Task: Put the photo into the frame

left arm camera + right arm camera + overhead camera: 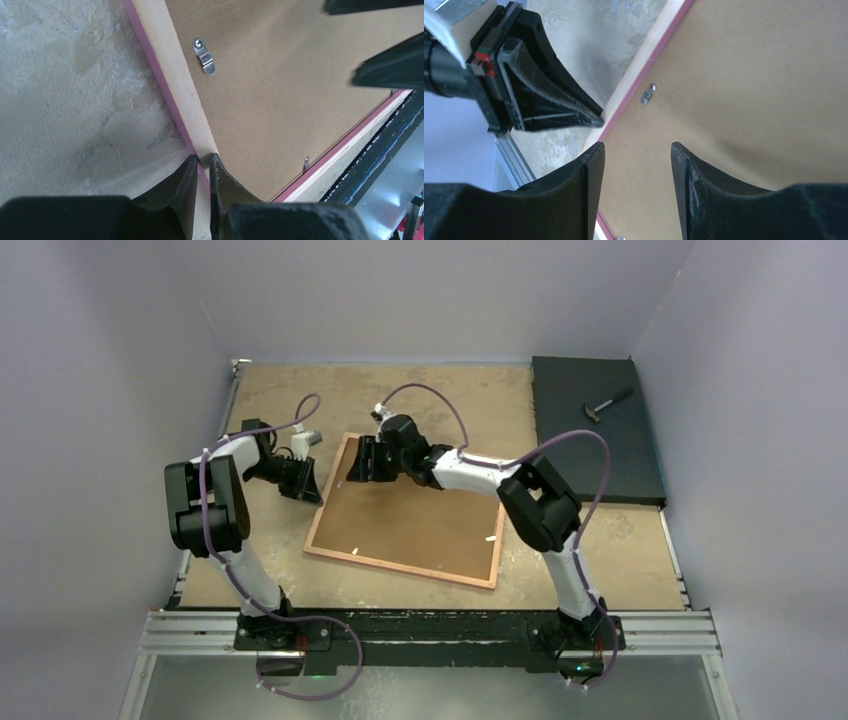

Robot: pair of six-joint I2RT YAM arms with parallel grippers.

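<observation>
Overhead, left-wrist and right-wrist views of 2 arms at work on the frame (400, 570). The frame lies face down and slightly askew near the middle of the mottled tan table (430, 400), so its pale wood rim (170, 55) faces up, with a thin pink edge along the outside. The brown backing board (410, 515) fills the rim. The left gripper (305, 485) reaches in from the left and meets the frame's left side. In its own view (202, 161) the 2 fingers stand very close together with the pink edge and wood rim running between their tips, a narrow pinch on the frame. The right gripper (362, 465) is over the far left corner of the frame. In its own view (636, 150) the jaws stand moderately apart above the backing board (749, 90) with nothing between them, and the left gripper (591, 119) shows just beyond, at the rim (646, 50). A metal turn clip (204, 56) sits on the board just inside the left rim, and the right-wrist view shows a turn clip (648, 93) in the same place. A smaller clip (306, 162) sits by the near rim. At the far right corner of the table, well apart from the frame, a black mat (595, 430) carries 1 small hammer (607, 405).
</observation>
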